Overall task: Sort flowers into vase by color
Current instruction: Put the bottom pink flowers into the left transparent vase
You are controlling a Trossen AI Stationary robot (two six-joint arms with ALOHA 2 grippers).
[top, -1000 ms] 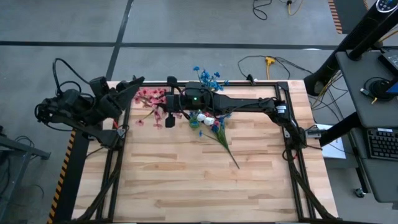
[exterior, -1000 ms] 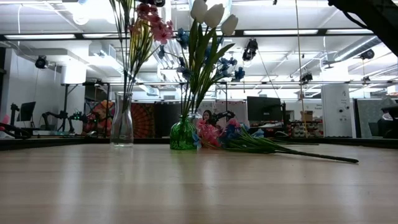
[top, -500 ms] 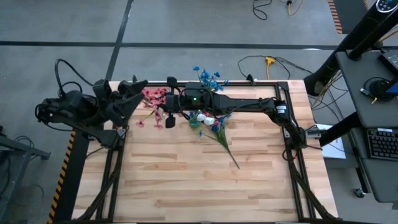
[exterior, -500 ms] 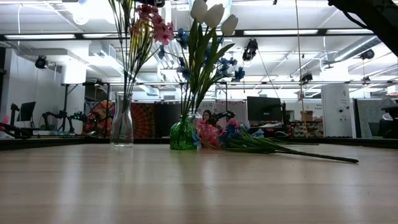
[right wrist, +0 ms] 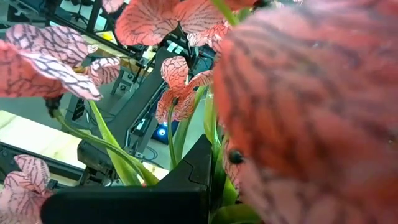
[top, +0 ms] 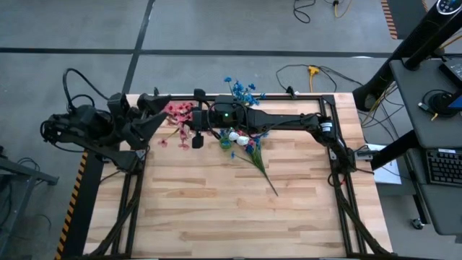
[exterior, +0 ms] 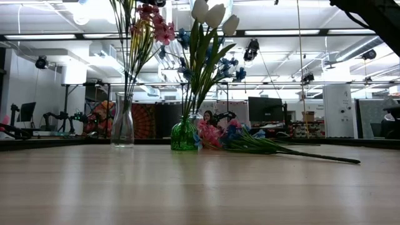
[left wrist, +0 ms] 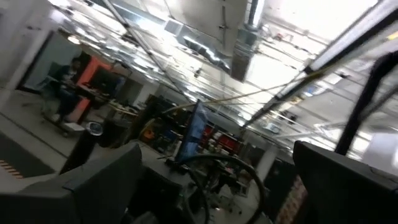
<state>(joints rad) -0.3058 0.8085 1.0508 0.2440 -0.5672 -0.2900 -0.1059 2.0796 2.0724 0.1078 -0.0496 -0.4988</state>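
A clear glass vase (exterior: pixel 122 128) at the far left of the table holds pink flowers (top: pixel 177 112). A green glass vase (exterior: pixel 184 134) beside it holds white blossoms (exterior: pixel 212 15) and blue ones (top: pixel 242 90). My right gripper (top: pixel 186 119) reaches level across the far side and is shut among the pink blossoms (right wrist: pixel 56 56) above the clear vase. My left gripper (top: pixel 155 110) stands open just left of the pink flowers, tipped upward, nothing between its fingers (left wrist: pixel 106 186). Loose pink and blue flowers (exterior: pixel 250 144) lie on the table right of the green vase. My right gripper comes level from the table's right at a pink flower's green stem (right wrist: pixel 214 165), just below its blossoms. The stem runs upright against the one finger that shows (right wrist: pixel 186 180). A big pink petal hides the other finger, so the pinch itself does not show.
The loose flowers' stems (top: pixel 266 179) stretch toward the middle of the table. The right arm (top: pixel 289 119) spans the far side above the green vase. Bare wood (top: pixel 231 217) fills the near half. Cables lie on the floor beyond the far edge.
My left gripper has rolled about its own pointing line and tipped slightly, staying where it was and staying open. My right gripper and the flowers have kept still.
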